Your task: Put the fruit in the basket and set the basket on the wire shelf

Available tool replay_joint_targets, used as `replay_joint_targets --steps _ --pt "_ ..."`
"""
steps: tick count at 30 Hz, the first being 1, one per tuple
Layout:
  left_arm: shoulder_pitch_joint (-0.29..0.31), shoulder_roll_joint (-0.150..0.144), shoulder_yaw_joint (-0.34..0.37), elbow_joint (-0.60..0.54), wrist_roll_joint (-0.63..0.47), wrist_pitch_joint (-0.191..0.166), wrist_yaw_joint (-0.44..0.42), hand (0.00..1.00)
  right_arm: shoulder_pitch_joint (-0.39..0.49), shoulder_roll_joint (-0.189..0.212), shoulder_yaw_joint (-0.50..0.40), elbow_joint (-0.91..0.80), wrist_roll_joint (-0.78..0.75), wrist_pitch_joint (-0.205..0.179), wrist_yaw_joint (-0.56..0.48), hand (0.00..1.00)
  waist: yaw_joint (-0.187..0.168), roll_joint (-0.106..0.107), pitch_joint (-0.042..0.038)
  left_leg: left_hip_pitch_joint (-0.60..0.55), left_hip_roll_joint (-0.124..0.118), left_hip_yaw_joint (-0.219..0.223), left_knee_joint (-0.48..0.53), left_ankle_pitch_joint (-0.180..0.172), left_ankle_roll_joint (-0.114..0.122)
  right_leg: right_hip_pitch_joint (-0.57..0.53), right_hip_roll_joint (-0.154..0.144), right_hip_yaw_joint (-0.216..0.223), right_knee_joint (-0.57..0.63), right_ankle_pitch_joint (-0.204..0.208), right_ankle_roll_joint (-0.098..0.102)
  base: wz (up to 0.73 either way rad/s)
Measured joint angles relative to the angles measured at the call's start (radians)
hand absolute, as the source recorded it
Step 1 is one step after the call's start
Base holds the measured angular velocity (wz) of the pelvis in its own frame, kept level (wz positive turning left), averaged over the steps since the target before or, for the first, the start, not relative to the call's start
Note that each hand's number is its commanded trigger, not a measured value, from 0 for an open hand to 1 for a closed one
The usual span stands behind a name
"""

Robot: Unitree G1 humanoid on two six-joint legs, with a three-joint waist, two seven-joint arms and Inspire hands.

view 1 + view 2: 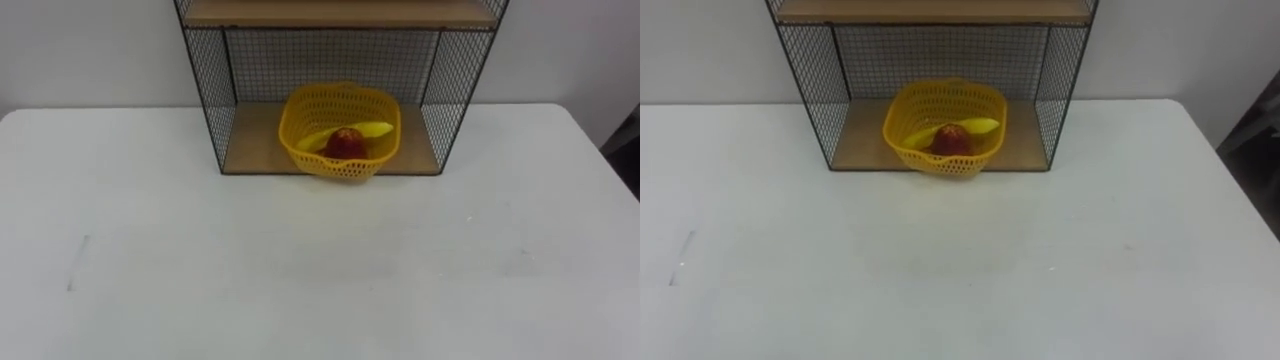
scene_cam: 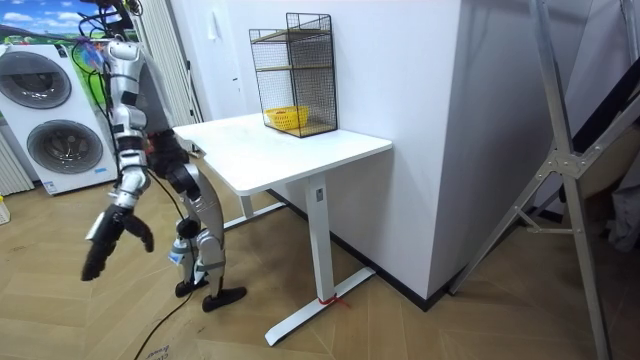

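On the lower wooden board of the wire shelf (image 1: 208, 92), at the far edge of the white surface (image 1: 300, 270), sits the yellow basket (image 1: 338, 168), upright, its front rim reaching just past the board's edge. Inside lie a red fruit (image 1: 346, 144) and, touching it from behind, a yellow banana (image 1: 373, 130). In the room view the robot stands off the surface's end, near two washing machines (image 2: 45, 120). Its right hand (image 2: 105, 245) hangs low beside its legs, fingers loosely spread and holding nothing.
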Motion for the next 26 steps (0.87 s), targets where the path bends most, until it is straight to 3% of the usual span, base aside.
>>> replay_joint_targets --steps 2,6,10,12,19,26 --pt "-0.025 -0.006 -0.068 0.014 0.136 0.042 -0.089 0.0 -0.038 0.003 0.079 0.023 -0.124 0.041 0.059 0.0 0.001 -0.006 0.0022 0.01 -0.002 0.002 -0.003 0.0 0.002 0.008 0.0 0.003 -0.002 0.001 0.002 -0.04" --pt "-0.051 -0.004 -0.221 0.013 0.299 0.079 -0.207 0.0 -0.112 0.0 0.227 0.018 -0.358 0.079 0.157 0.0 -0.001 -0.007 0.0048 0.044 0.0 0.008 -0.019 0.001 0.004 0.037 0.003 0.002 -0.019 0.001 0.004 -0.02" --pt "-0.105 -0.004 -0.37 0.014 0.398 0.132 -0.308 0.0 -0.181 0.0 0.389 -0.006 -0.529 0.126 0.259 0.0 0.006 -0.006 0.0058 0.053 0.004 0.011 -0.032 0.002 0.005 0.051 0.015 0.001 -0.037 0.007 0.004 -0.01" --pt "-0.124 -0.005 -0.413 0.014 0.453 0.153 -0.332 0.0 -0.201 0.0 0.43 -0.007 -0.59 0.132 0.294 0.0 0.007 -0.007 0.0085 0.056 0.007 0.01 -0.037 0.002 0.005 0.053 0.016 -0.002 -0.039 0.008 0.004 0.0" --pt "-0.143 -0.006 -0.43 0.014 0.525 0.204 -0.369 0.0 -0.219 0.013 0.525 -0.016 -0.724 0.159 0.396 0.0 0.02 -0.012 0.0294 0.067 0.011 0.016 -0.046 0.002 0.005 0.054 0.023 0.004 -0.039 0.002 0.004 -0.02" --pt "-0.127 -0.013 -0.43 0.044 0.591 0.233 -0.365 0.0 -0.215 0.045 0.576 -0.003 -0.767 0.18 0.437 0.0 0.021 -0.007 0.0284 0.082 0.019 0.022 -0.059 -0.003 0.001 0.073 0.034 0.003 -0.055 0.003 0.003 -0.02"
